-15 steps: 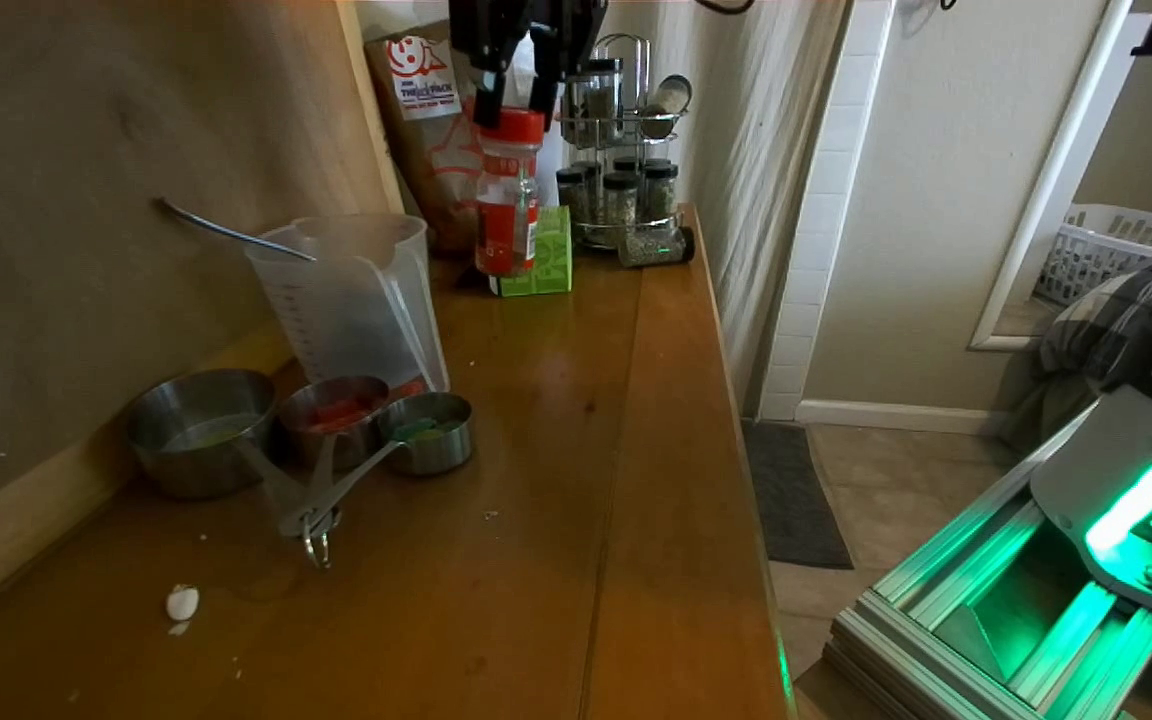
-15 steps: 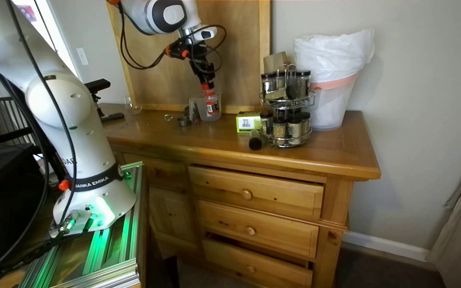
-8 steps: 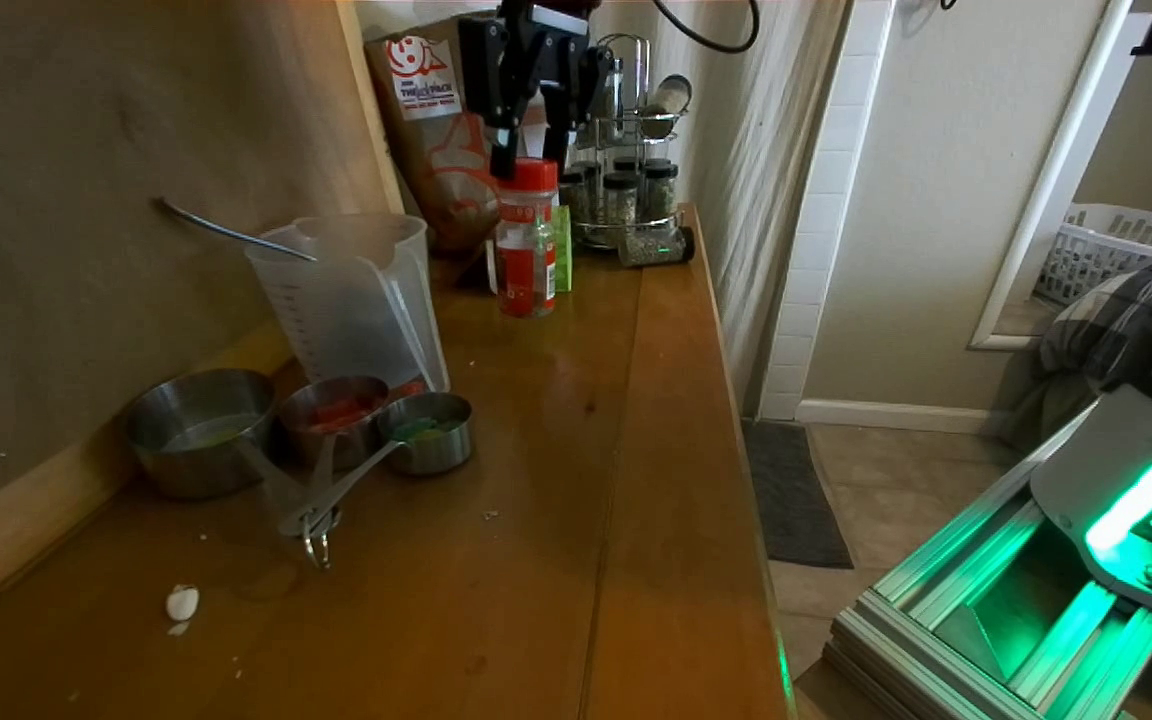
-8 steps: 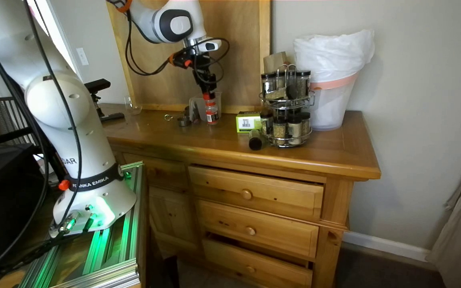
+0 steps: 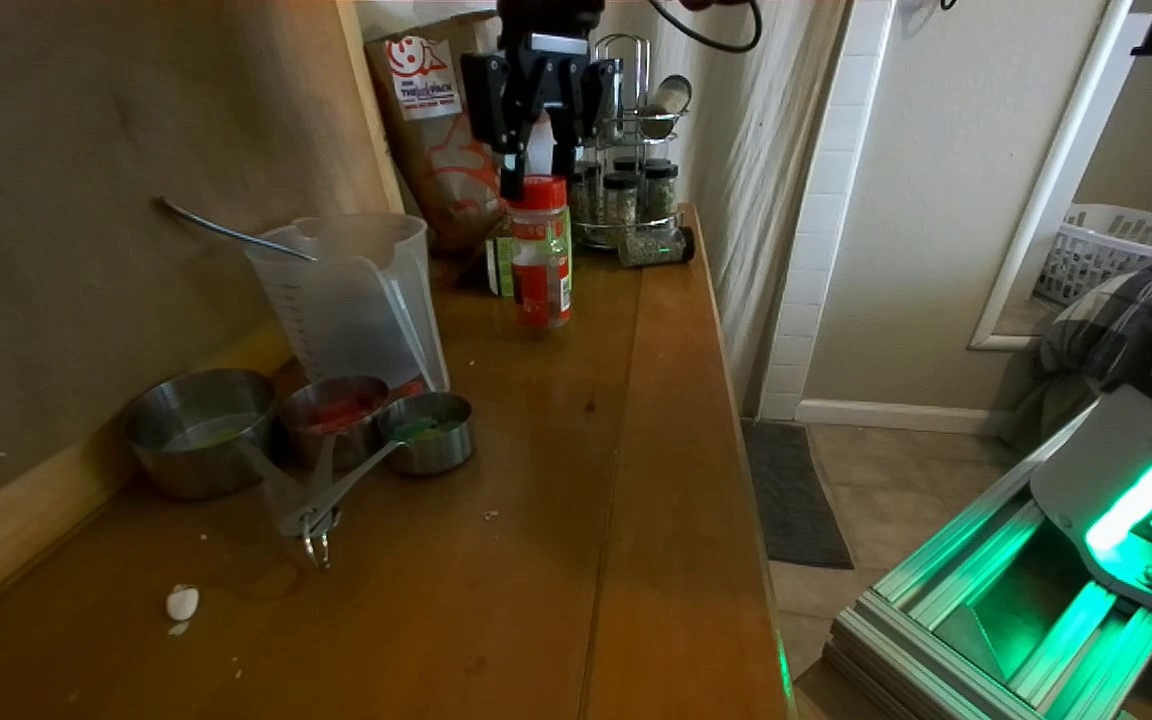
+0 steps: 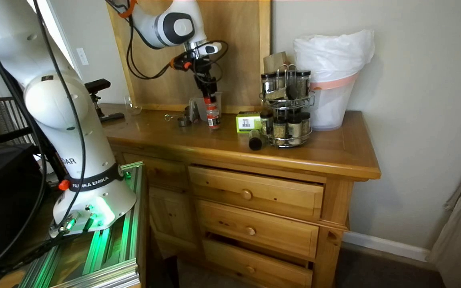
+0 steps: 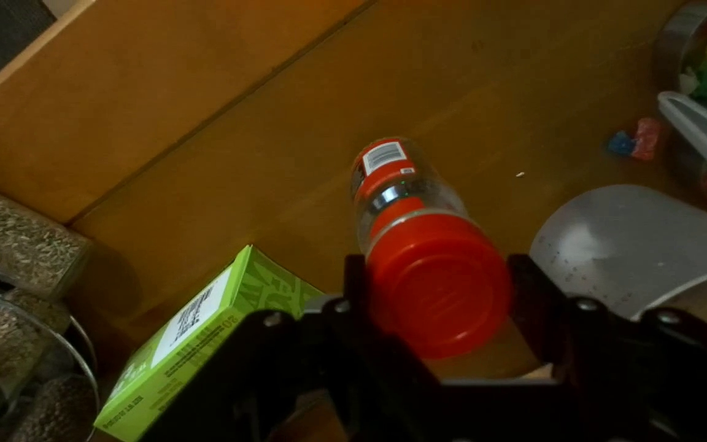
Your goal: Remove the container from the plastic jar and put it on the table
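The container (image 5: 540, 270), a clear bottle with a red cap and red label, is held nearly upright in both exterior views (image 6: 213, 116). My gripper (image 5: 538, 182) is shut on its cap; in the wrist view the fingers (image 7: 439, 276) touch both sides of the cap. The container is outside the plastic jar, at or just above the table (image 5: 536, 520); I cannot tell whether its base touches. The plastic jar (image 5: 346, 300), clear and tapered, stands beside it, with its wall also in the wrist view (image 7: 623, 245).
A green box (image 6: 248, 122) stands close to the container. A spice rack (image 6: 286, 106) and a fallen spice jar (image 6: 256, 141) are beyond it. Metal measuring cups (image 5: 201, 430) sit by the jar. A paper bag (image 5: 436, 150) stands at the back. The table's front edge (image 6: 230, 150) is near.
My gripper has carried the container down and a little away from the jar, toward the table's front edge. It came down low over the table. The jar and the other objects have not moved.
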Robot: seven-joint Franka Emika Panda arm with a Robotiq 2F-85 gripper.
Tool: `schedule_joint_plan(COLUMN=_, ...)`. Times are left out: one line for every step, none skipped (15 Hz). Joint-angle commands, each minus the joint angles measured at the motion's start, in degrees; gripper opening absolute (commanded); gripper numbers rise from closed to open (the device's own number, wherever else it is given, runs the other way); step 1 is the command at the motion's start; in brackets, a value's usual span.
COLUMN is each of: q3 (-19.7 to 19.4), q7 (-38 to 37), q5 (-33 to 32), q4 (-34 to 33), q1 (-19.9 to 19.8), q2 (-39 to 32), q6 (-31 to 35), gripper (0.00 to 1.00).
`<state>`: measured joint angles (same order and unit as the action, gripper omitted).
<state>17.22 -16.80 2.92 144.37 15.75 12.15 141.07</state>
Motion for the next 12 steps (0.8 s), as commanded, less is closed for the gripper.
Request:
schedule_joint_plan(q3=0.84, q7=-2.25, q5=-1.34, q4=-1.99, q1=-0.73, q2=-1.40, q6=-1.78, gripper=0.90)
schedule_joint_plan(q3=0.85, q7=-2.24, q5=-1.07, q4=-2.06, q1=-0.55, q2=-1.07, q6=-1.94, gripper=0.96)
schedule_joint_plan(q3=1.08, q7=-2.80, q5=-1.42, q4=-2.23, q1=-0.53, q2=-0.50, q6=-2.60, gripper=0.99)
schedule_joint_plan(q3=1.41, q7=-3.61, q5=-1.85, q4=-2.43, q1=-0.49, q2=0.31, q6=-3.26, gripper=1.00)
schedule_joint_plan(q3=1.79, q7=-4.31, q5=-2.16, q4=-2.63, q1=-0.37, q2=1.01, q6=-3.65, gripper=1.00)
schedule_joint_plan(q3=2.35, q7=-4.74, q5=-2.28, q4=-2.83, q1=0.04, q2=2.23, q6=-3.96, gripper=1.00)
schedule_joint_plan(q3=2.90, q7=-4.71, q5=-2.32, q4=-3.10, q1=0.51, q2=3.37, q6=-4.36, gripper=1.00)
schedule_joint_plan(q3=3.51, q7=-4.76, q5=-2.50, q4=-3.45, q1=0.81, q2=4.37, q6=-4.82, gripper=1.00)
schedule_joint_plan(q3=4.53, q7=-5.92, q5=-3.84, q4=-3.60, q1=0.70, q2=5.88, q6=-5.17, gripper=1.00)
schedule_joint_plan(q3=3.18, q7=-2.99, q5=-1.35, q4=-3.31, q1=0.48, q2=2.62, q6=-2.97, gripper=1.00)
schedule_joint_plan(q3=3.68, q7=-3.29, q5=-1.45, q4=-3.49, q1=0.60, q2=3.44, q6=-3.26, gripper=1.00)
schedule_joint_plan(q3=3.75, q7=-3.29, q5=-1.44, q4=-3.45, q1=0.62, q2=3.63, q6=-3.30, gripper=1.00)
